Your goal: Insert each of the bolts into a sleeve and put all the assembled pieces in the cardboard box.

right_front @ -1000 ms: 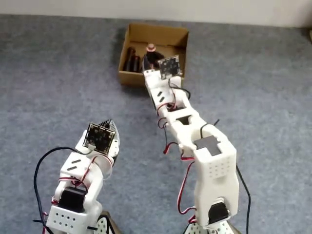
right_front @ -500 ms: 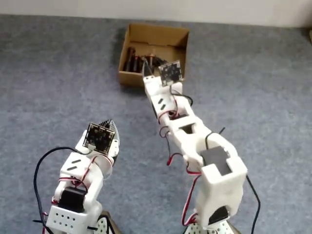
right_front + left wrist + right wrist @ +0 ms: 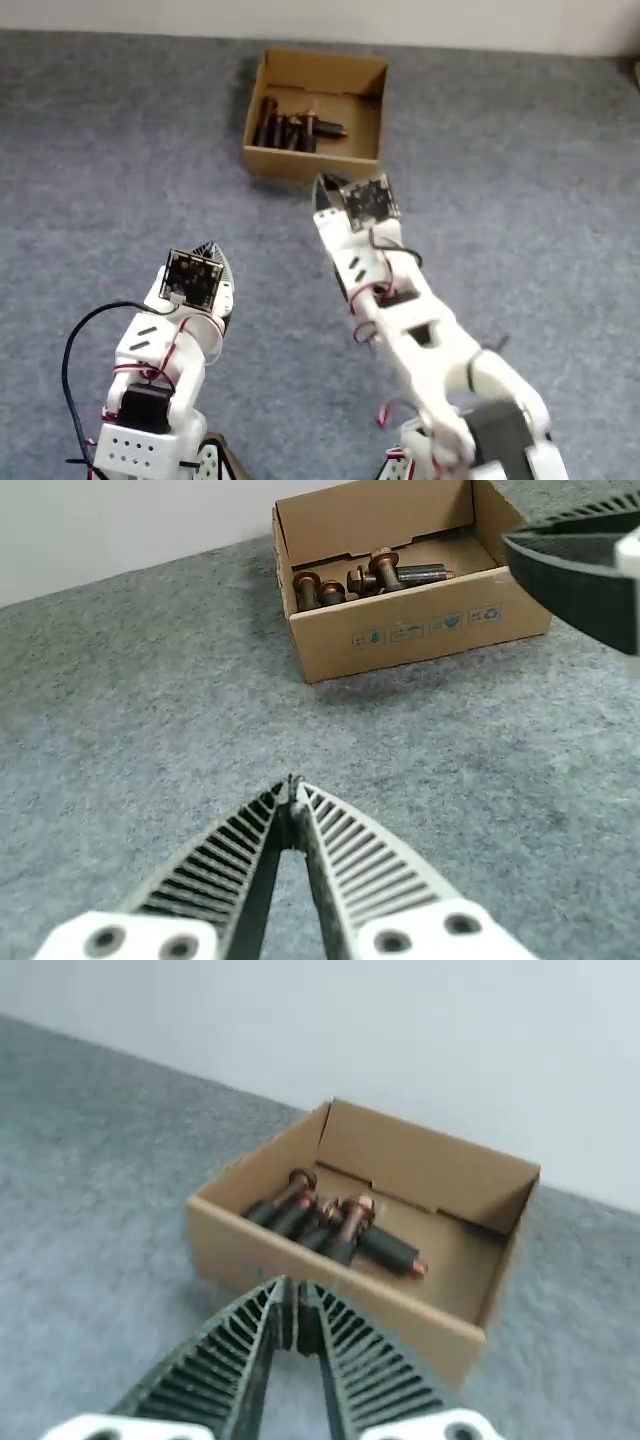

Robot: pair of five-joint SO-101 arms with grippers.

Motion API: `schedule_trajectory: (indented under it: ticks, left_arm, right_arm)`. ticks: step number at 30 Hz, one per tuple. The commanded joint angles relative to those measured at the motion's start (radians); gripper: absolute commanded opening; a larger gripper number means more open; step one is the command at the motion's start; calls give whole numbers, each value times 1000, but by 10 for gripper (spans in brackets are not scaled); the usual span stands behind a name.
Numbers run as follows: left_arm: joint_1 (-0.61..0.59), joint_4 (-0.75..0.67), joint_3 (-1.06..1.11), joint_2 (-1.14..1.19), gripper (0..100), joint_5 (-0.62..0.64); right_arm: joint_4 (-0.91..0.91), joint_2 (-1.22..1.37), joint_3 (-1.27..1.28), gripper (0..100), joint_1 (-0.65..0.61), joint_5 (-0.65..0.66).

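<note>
On the table (image 3: 520, 150) (grey, carpet-like top) the cardboard box (image 3: 300, 163) sits close to the far edge, approx mid-width, open side up. Inside lie the assembled pieces (image 3: 295, 128): dark sleeves w/ coppery bolt heads. They are bunched toward the box's left wall. Most lie side by side, and one lies crosswise w/ its end toward the right wall. They overlap, so the exact count is hard to tell. The right part of the box floor is plain cardboard.

R gripper (image 3: 323, 192): just outside the box's near wall, approx at its middle, tip pointing toward the box. Jaws clenched together, nothing btw them. In the right wrist view the R gripper (image 3: 290, 1285) has its ribbed fingers (image 3: 350, 1350) meeting at the tip, w/ the cardboard box (image 3: 300, 1260) straight beyond and the assembled pieces (image 3: 330, 1222) on its floor.

L gripper (image 3: 212, 252): well apart from the box, toward the table's near-left corner, over bare grey surface. Jaws clenched too, gripping nothing. In the left wrist view the L gripper (image 3: 292, 785) shows its ribbed fingers (image 3: 350, 840) closing to a point. The cardboard box (image 3: 420, 635) is farther off w/ the assembled pieces (image 3: 365, 578) in it, and the dark tip of the R gripper (image 3: 580, 565) is near the box.
</note>
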Motion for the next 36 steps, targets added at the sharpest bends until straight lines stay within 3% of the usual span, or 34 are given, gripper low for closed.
schedule_trajectory:
  ticks: [1, 14, 21, 26, 31, 36]
  left_arm:
    - [-10, -18, -24, -10, 6, 0]
    - [-8, -23, -1, -10, 6, -3]
    - [-8, -23, 1, -10, 6, -5]
    - [-8, -23, 31, -10, 6, -6]
    - [-13, -5, 31, -4, 6, -3]
    - [-15, 150, 31, -8, 6, -3]
  right_arm:
    - [150, -257, 82, 4, 4, 5]
    - [713, -1129, 427, 4, 53, 3]
    - [1099, -1514, 489, 4, 133, -123]
    - [1188, -1481, 493, 4, 216, -249]
    - [1353, -1481, 496, 4, 237, -295]
    - [1472, -1481, 519, 4, 237, -295]
